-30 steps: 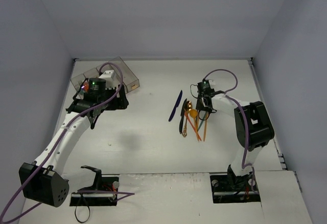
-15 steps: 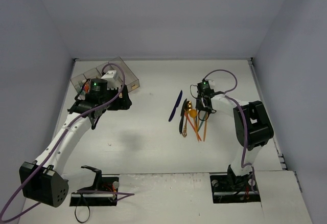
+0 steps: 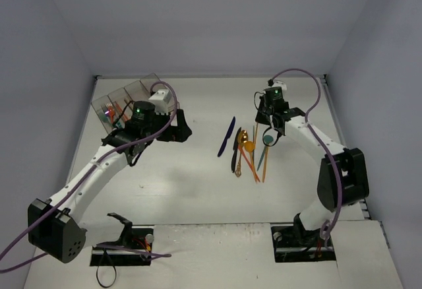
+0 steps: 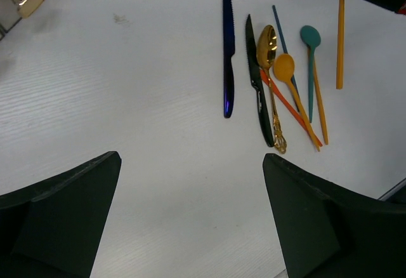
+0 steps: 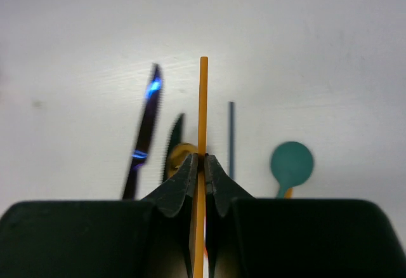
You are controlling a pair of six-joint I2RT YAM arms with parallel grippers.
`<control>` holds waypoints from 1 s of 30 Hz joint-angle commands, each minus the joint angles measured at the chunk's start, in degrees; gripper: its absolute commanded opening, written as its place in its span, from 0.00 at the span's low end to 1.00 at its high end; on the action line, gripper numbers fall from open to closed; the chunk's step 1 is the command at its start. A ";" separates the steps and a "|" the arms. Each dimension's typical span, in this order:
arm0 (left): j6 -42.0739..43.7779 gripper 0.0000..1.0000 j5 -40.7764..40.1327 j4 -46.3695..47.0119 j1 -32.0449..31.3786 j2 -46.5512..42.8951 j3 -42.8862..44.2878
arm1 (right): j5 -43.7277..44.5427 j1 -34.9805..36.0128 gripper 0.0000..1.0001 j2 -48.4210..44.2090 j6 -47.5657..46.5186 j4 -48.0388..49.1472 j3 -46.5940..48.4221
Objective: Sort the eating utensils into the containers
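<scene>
Orange utensil (image 5: 203,100) clamped in right tool (image 5: 203,160), shaft sticking out ahead, over the pile: blue knife (image 3: 227,137), black knife (image 4: 259,87), gold spoon (image 4: 268,40), teal spoon (image 4: 310,37) on counter (image 3: 198,190). Left tool (image 4: 190,164) spread wide, empty, near containers (image 3: 125,101) rear-left.

The white matte table (image 3: 198,190) carries a slim dark blue serrated knife (image 3: 227,137) near its middle. Just right of that knife a black knife (image 4: 259,81), an ornate gold spoon (image 4: 268,40), an orange spoon (image 4: 283,67) and a teal spoon (image 4: 310,37) lie crowded and overlapping. Well left of the knife, farther back, sits a smoky clear plastic tray of bins (image 3: 132,91).
</scene>
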 commanded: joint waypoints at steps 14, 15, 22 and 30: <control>-8.13 0.93 2.82 22.08 -14.95 10.80 8.06 | -16.22 8.52 0.00 -13.51 9.76 4.72 5.73; -8.38 0.93 2.84 22.34 -15.64 11.57 8.60 | -16.65 8.67 0.00 -13.72 10.06 5.08 5.58; -10.44 0.83 2.57 22.89 -19.60 16.25 12.17 | -17.79 9.13 0.00 -15.12 11.87 7.43 3.84; -13.27 0.20 1.60 23.02 -20.13 18.89 12.91 | -18.04 9.17 0.00 -16.38 12.27 8.30 2.73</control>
